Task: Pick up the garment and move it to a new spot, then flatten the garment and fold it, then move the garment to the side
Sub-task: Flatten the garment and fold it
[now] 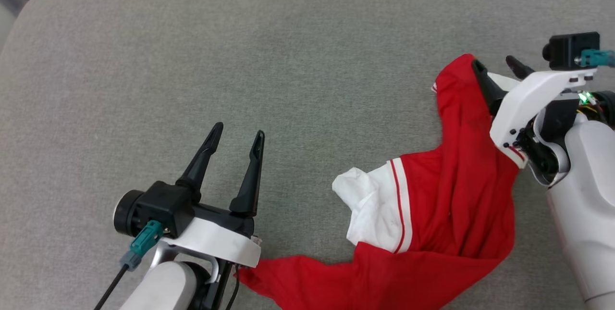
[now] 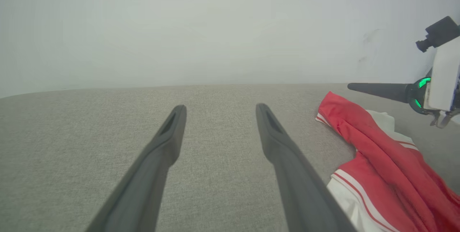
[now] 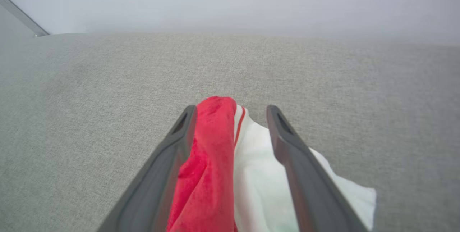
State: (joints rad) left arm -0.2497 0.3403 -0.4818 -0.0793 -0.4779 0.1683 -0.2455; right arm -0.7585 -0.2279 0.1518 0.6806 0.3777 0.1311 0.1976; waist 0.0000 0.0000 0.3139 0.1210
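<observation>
Head view, from the left: my left claw (image 1: 239, 129) stands spread and empty above the grey cushion (image 1: 288, 50), and a red hem corner of the garment (image 1: 447, 194) reaches under its wrist. The garment lies crumpled at the lower right, one white sleeve bunched toward the middle. At its far tip my right claw (image 1: 494, 61) is spread, with a red fold and white cloth loose between the fingers. The risk, I judge, is that pulling away could snag that fold on a finger and drag the shirt into a worse heap.
</observation>
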